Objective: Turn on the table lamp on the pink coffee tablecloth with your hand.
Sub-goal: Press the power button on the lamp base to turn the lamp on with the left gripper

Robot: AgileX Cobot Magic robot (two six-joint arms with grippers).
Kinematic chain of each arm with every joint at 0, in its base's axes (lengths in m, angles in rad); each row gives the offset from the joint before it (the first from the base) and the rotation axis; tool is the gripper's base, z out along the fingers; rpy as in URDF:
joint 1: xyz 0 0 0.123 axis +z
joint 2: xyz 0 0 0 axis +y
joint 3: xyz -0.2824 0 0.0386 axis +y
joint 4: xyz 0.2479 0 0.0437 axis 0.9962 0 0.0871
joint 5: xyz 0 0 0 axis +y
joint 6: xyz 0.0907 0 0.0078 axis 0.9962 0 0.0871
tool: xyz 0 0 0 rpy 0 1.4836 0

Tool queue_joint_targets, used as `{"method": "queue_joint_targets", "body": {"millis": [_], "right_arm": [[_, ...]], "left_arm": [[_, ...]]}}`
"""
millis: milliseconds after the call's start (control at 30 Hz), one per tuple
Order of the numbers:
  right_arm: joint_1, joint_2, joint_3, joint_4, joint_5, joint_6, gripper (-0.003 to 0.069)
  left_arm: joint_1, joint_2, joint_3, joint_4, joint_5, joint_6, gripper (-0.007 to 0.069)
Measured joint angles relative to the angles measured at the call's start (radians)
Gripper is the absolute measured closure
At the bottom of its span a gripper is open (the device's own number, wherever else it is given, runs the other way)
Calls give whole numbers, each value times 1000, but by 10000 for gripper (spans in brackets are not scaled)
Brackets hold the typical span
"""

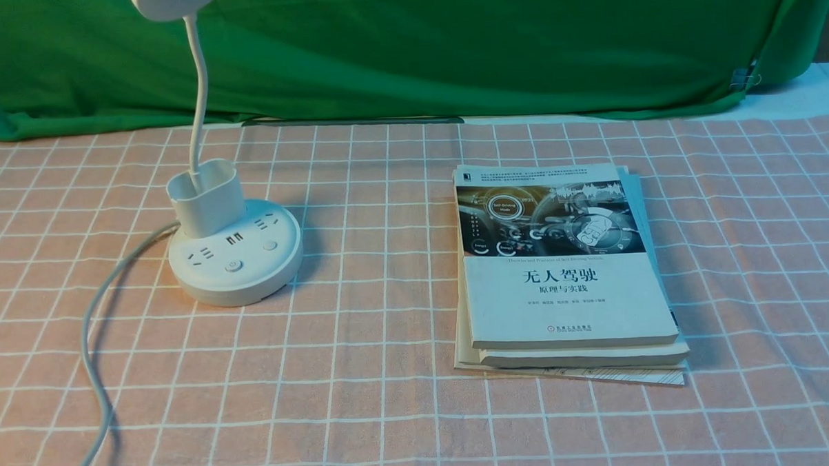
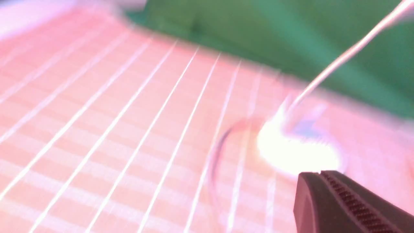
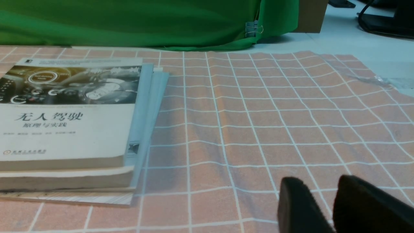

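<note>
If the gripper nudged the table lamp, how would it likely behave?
The lamp would probably slide rather than tip, given its broad, flat disc base. Its thin, curved neck may sway, and the trailing cord might drag slightly.

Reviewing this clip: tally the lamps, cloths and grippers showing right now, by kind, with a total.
Lamp: 1, the white table lamp
Cloths: 2, the pink tablecloth and the green cloth
Grippers: 2, the left gripper and the right gripper
Total: 5
</note>
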Motion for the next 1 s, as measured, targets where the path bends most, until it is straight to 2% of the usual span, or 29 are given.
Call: {"method": "queue_joint_targets", "body": {"millis": [67,133,167,233,267,300,333,367,467,600,633,667,733,767,833,900,1000], "right_arm": [[0,0,0,0,0,0,419],[0,0,0,0,0,0,419],[0,0,0,0,0,0,419],[0,0,0,0,0,0,419],[0,0,0,0,0,0,419],[0,0,0,0,0,0,419],[0,0,0,0,0,0,419],[0,0,0,0,0,0,419],[0,0,0,0,0,0,419],[0,0,0,0,0,0,419],[0,0,0,0,0,0,419],[0,0,0,0,0,0,419],[0,0,0,0,0,0,419],[0,0,0,0,0,0,419],[0,0,0,0,0,0,419],[0,0,0,0,0,0,419],[0,0,0,0,0,0,419]], "left_arm": [[0,103,0,-34,-19,7,602],[0,203,-1,-153,-78,86,602],[0,212,0,-172,-84,118,602],[0,332,-5,-516,-145,417,602],[0,353,-10,-611,-151,541,602],[0,439,-33,-843,-143,753,602],[0,498,-52,-935,-127,882,602],[0,562,-81,-1017,-107,960,602],[-1,731,-201,-1107,-13,1082,618],[-18,928,-389,-1025,65,1051,629],[-40,1000,-465,-932,66,970,629],[-43,1020,-476,-918,64,957,629],[-85,1134,-604,-718,64,807,630],[-93,1143,-613,-704,64,785,629],[-128,1234,-706,-568,65,698,629],[-155,1319,-788,-481,63,644,629],[-163,1403,-873,-439,48,609,629]]}}
